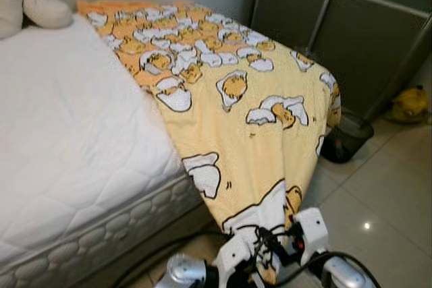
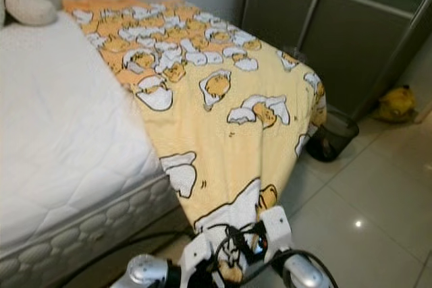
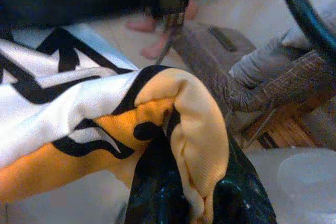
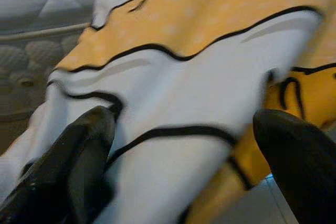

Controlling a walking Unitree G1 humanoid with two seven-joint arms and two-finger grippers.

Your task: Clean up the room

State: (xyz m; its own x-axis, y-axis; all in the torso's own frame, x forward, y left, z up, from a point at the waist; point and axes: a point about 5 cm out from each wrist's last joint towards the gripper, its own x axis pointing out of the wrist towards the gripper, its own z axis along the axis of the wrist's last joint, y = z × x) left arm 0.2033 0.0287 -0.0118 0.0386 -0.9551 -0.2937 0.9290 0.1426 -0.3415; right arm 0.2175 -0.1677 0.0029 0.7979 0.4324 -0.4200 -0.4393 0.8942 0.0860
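Left wrist view, left gripper [image 3: 197,195] pinching yellow blanket [image 3: 131,108] (corner fold)

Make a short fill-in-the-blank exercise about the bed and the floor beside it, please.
1. The yellow blanket covers the bed's ____ side.
2. The left gripper is shut on the ____.
3. The black wastebasket stands on the ____.
4. The uncovered mattress is ____ in colour.

Missing words: right; blanket; floor; white

Blanket [image 1: 236,99] on mattress [image 1: 61,139] right half; bin [image 1: 345,136] beside bed.
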